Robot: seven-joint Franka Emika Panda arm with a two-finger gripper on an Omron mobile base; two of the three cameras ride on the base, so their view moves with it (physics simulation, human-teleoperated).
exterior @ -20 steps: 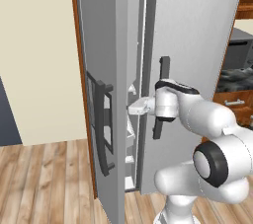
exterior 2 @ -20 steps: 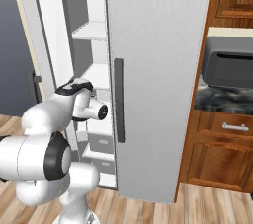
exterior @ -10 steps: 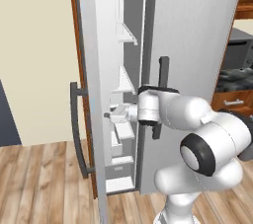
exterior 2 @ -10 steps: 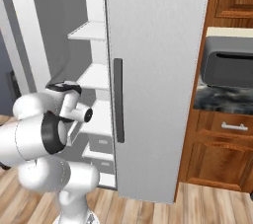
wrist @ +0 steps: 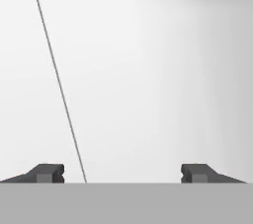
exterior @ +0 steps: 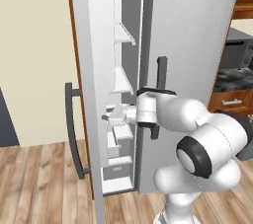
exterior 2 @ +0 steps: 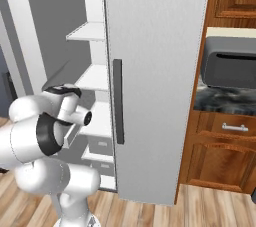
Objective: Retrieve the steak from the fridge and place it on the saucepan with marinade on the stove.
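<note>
- Tall silver-grey two-door fridge (exterior: 192,45): left door ajar, white shelves exposed.
- Claw (exterior: 111,116): jaws wide, empty, inside the gap (facing blank white wall).
- Steak: unseen; blind reaching risks striking a shelf.

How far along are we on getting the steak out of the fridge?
Early stage. Done: the fridge has its left door swung open, showing white shelves. In hand: nothing; the gripper is open, reaching into the gap between door and shelves and facing a blank white surface in the hand view. Left: finding and grasping the steak, then carrying it to the saucepan on the stove.
</note>
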